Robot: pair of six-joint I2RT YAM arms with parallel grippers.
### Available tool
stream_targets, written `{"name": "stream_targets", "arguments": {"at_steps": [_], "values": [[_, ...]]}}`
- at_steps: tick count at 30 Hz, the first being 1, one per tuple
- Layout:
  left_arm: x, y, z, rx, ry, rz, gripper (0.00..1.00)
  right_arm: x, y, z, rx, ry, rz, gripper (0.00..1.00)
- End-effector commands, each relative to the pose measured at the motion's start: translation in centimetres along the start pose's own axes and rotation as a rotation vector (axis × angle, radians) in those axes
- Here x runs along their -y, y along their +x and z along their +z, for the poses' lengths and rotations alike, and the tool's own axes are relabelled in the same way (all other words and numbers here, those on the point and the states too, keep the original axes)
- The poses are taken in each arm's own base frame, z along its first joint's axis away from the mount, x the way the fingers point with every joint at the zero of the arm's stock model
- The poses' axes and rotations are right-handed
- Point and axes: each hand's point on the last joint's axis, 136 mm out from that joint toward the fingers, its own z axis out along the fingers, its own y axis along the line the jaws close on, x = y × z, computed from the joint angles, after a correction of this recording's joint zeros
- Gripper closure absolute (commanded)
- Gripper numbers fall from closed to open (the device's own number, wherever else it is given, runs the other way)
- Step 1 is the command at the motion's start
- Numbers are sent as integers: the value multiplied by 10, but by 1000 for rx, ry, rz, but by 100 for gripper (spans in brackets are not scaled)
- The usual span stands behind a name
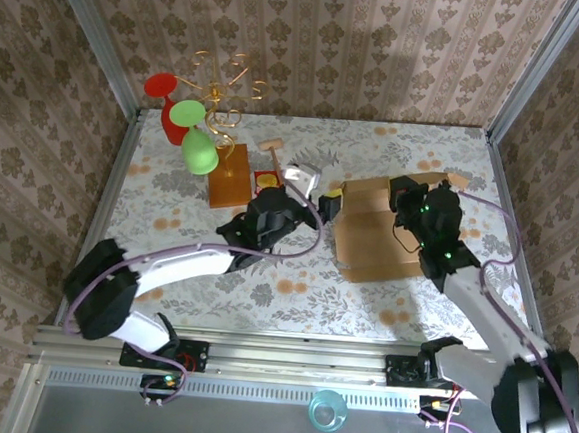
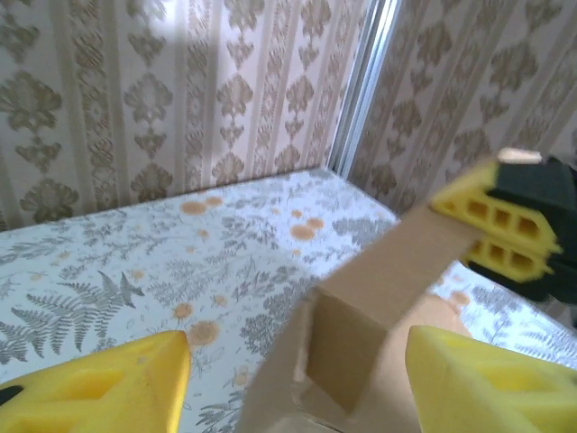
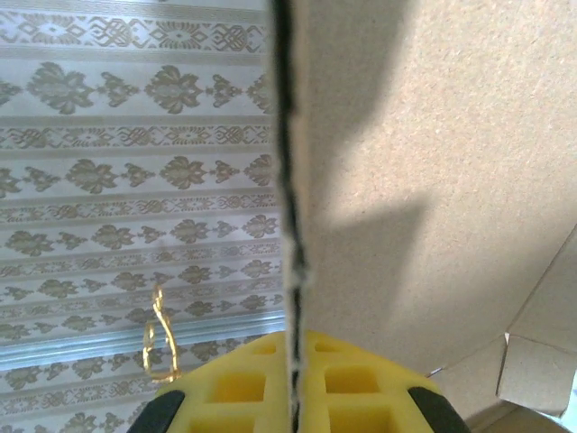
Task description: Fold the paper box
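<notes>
Wooden board (image 1: pixel 231 175) — gold wire stand (image 1: pixel 218 95)

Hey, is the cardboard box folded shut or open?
Open, only partly folded: the box has a flap standing up, pinched in the right gripper.

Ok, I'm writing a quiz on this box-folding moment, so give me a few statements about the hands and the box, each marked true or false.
1. The right hand is shut on a panel of the paper box. True.
2. The left hand is clamped tight on a flap. False: its fingers stand well apart, with cardboard rising between them.
3. The box is one flat, unfolded sheet. False: a flap stands raised, pinched at its top by the right hand.
4. In the top view, a wooden board is to the left of the box. True.
</notes>
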Motion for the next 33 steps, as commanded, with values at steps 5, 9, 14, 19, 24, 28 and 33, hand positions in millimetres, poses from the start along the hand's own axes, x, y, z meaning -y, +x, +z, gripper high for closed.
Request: {"name": "stream_targets", "arguments": {"at_steps": [5, 9, 14, 19, 24, 28, 33], "values": [[-31, 6, -23, -117, -66, -104, 37, 37, 8, 27, -29, 119, 23, 100], [-57, 28, -24, -193, -98, -125, 45, 39, 18, 62, -78, 103, 41, 100], [-84, 59, -22, -277, -135, -116, 49, 62, 21, 84, -71, 158, 67, 100], [-100, 86, -6, -344, -119, -77, 52, 77, 25, 102, -92, 196, 78, 100], [-106, 101, 15, -336, -24, -59, 57, 83, 27, 111, -105, 197, 89, 100], [-98, 117, 30, -348, 69, -62, 60, 83, 27, 112, -109, 191, 88, 100], [-87, 131, 35, -329, 134, -112, 58, 81, 23, 110, -103, 177, 84, 100]]}}
